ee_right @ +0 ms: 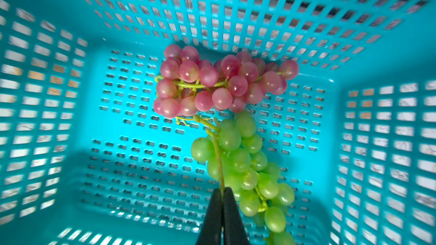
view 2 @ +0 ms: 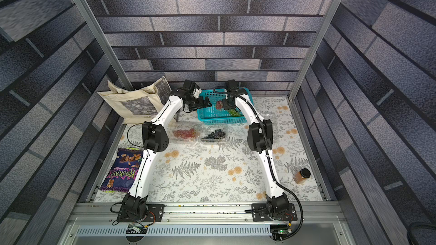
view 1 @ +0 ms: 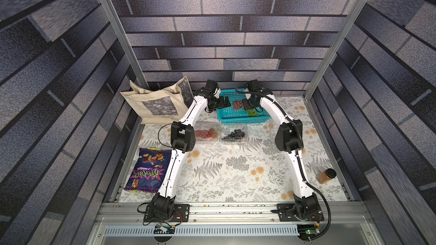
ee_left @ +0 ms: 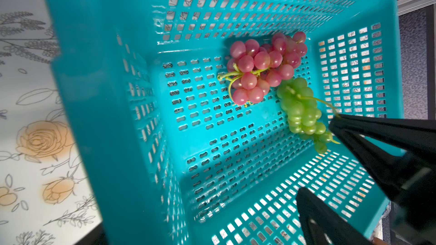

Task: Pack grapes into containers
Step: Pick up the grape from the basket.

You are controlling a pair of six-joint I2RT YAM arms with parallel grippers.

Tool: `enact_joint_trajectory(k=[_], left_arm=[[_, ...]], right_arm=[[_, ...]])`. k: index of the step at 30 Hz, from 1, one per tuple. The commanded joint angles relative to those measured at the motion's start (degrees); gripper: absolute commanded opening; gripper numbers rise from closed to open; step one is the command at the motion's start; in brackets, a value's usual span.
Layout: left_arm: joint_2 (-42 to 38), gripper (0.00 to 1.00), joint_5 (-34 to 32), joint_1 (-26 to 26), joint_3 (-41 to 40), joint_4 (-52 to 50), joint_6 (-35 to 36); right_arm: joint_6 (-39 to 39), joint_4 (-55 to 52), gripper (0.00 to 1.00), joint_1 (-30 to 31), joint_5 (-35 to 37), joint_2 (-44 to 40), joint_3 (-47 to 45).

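In the teal basket (ee_right: pixel 59 119) lie a red-pink grape bunch (ee_right: pixel 221 83) and, right beside it, a green bunch (ee_right: pixel 243 168). My right gripper (ee_right: pixel 221 192) is shut on the green bunch's stem. Whether that bunch is off the basket floor I cannot tell. In both top views the right gripper (view 1: pixel 251 107) reaches down into the basket. My left gripper (view 1: pixel 224 102) hovers open over the basket's left rim, holding nothing. Two clear containers stand in front of the basket, one with red grapes (view 1: pixel 205 134) and one with dark grapes (view 1: pixel 233 134).
The basket (view 1: pixel 243 120) stands at the back of the table. A beige tote bag (view 1: pixel 160 104) leans at the back left. A purple snack bag (view 1: pixel 148 168) lies at the front left, and a spice jar (view 1: pixel 326 175) lies at the right edge.
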Motion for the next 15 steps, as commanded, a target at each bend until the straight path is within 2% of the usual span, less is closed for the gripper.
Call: enact_joint_trajectory(k=[1, 15], left_arm=[[-6.51, 1.0, -0.43, 0.19, 1.67, -2.52, 2.16], [-12.02, 1.0, -3.47, -0.35, 1.48, -8.64, 5.58]], right_arm=[[1.66, -1.51, 0.0, 0.23, -0.49, -7.17, -2.11], [4.41, -2.89, 0.0, 0.14, 1.96, -21.95, -10.63]])
